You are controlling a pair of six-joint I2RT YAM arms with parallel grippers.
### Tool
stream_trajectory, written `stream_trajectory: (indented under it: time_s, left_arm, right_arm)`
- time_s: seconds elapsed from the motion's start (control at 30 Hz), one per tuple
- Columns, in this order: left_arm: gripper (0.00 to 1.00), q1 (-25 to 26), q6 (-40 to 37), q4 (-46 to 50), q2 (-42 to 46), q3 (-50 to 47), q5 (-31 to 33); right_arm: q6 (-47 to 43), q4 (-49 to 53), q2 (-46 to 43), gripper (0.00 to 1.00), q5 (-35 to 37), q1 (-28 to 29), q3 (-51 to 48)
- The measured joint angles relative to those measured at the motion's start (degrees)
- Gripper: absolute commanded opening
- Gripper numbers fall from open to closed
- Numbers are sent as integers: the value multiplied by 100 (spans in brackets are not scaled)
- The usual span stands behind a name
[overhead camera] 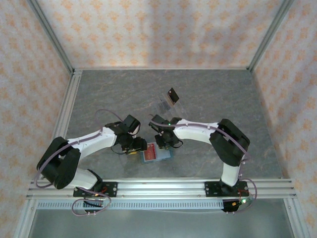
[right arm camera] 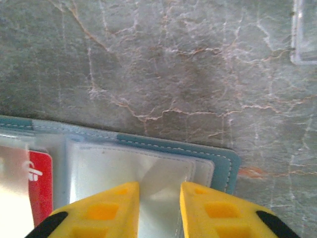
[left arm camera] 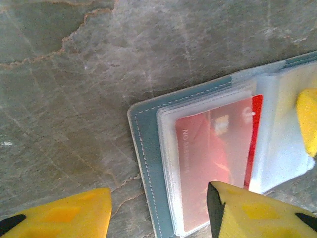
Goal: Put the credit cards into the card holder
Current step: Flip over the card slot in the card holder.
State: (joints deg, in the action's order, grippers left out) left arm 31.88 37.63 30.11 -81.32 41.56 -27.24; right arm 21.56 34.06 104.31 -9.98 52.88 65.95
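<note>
The teal card holder lies open on the table between both arms. In the left wrist view its teal border frames clear sleeves, and the red credit card sits inside one. My left gripper is open and straddles that edge, one finger over the table, the other over the red card's sleeve. My right gripper hangs over the holder's other half, its fingers narrowly apart with a raised crease of clear sleeve between them. The red card shows at its left. The black credit card stands farther back.
A clear plastic rack at mid-table carries the black card; its corner shows in the right wrist view. The right gripper's yellow fingertip rests on the holder's pale half. Patterned walls and metal rails bound the grey marbled table.
</note>
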Motion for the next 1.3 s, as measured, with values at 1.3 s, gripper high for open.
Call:
stream_trajectory:
  time_s: [1.3]
  left_arm:
    - [54, 227, 24, -205, -407, -7, 254]
  right_arm:
    - [529, 227, -162, 6, -754, 114, 544]
